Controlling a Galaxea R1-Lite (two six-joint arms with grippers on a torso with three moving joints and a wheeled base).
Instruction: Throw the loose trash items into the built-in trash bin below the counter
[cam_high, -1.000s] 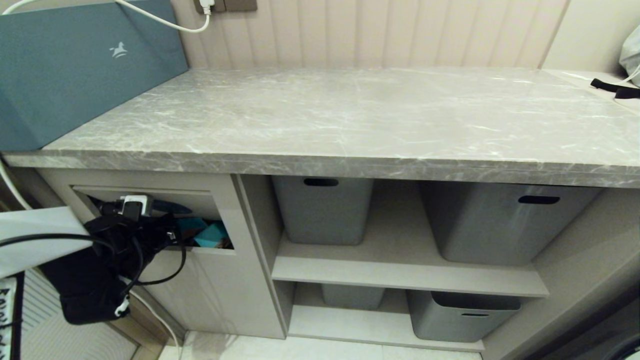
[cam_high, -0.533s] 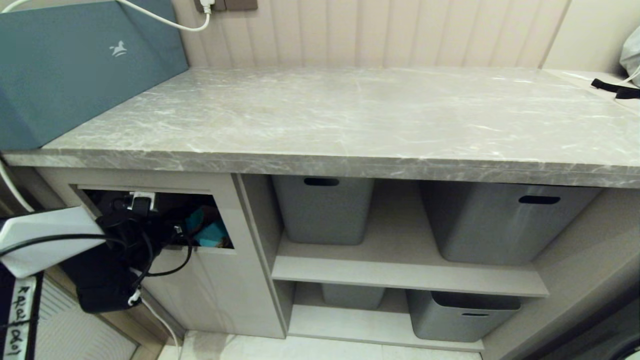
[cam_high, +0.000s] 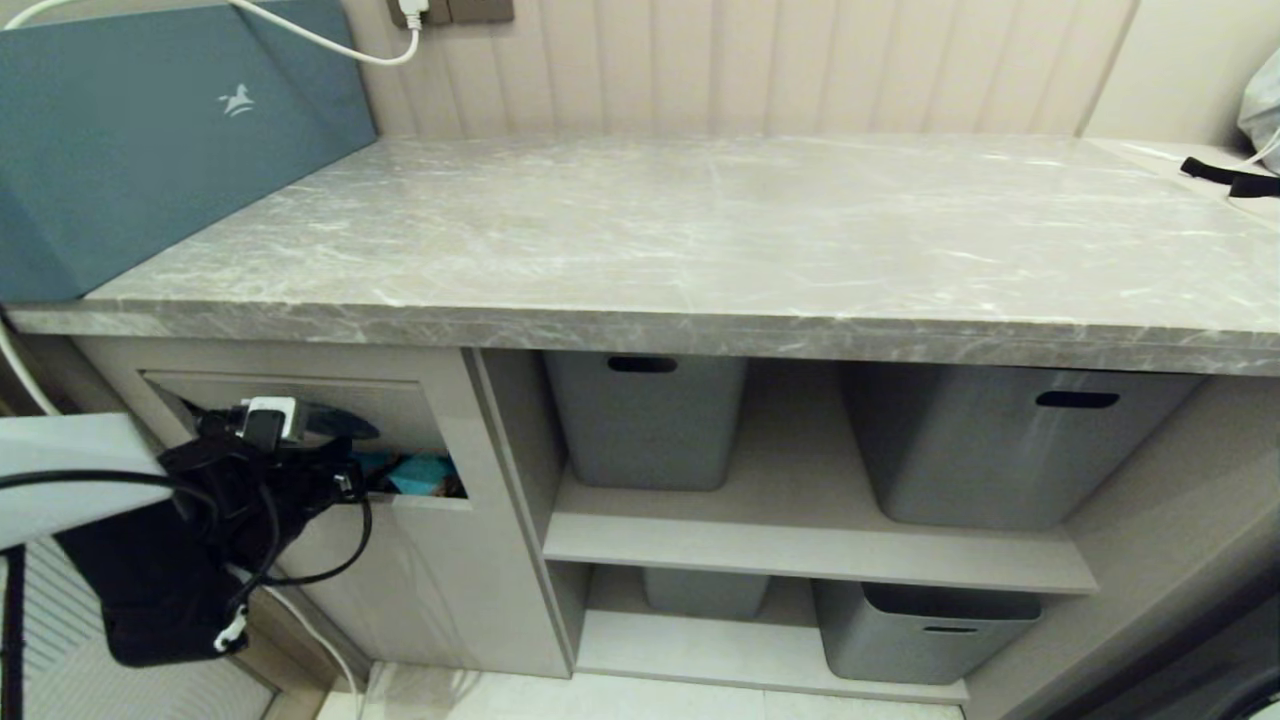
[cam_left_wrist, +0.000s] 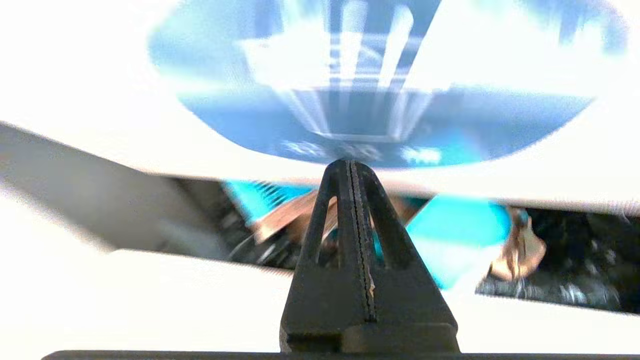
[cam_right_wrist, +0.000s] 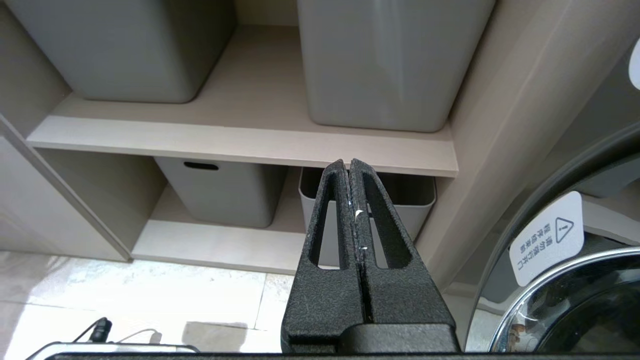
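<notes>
The left gripper (cam_left_wrist: 352, 167) is pressed shut with nothing between its black fingers. Its tip sits right at the bottom edge of the beige tilting flap with the round blue bin picture (cam_left_wrist: 350, 100), at the front of the built-in trash bin (cam_high: 440, 580) under the left end of the long grey marble-look counter (cam_high: 700, 250).

Half a second ago the flap was pushed far in and the hole looked big and dark. Now the flap (cam_high: 380, 405) has swung most of the way back, and only a thin gap is left at the bottom. The black left arm (cam_high: 200, 500) has pulled back a little.

Through the gap you can see the torn cardboard scraps (cam_left_wrist: 450, 235), teal-blue and brown, lying inside the bin. A bit of teal shows in the head view too (cam_high: 420, 475). No scraps are on the counter top, so the throwing looks done, or nearly done.

The right gripper (cam_right_wrist: 352, 165) is also shut and empty, parked low in front of the grey plastic baskets (cam_right_wrist: 385, 60) on the shelves.
</notes>
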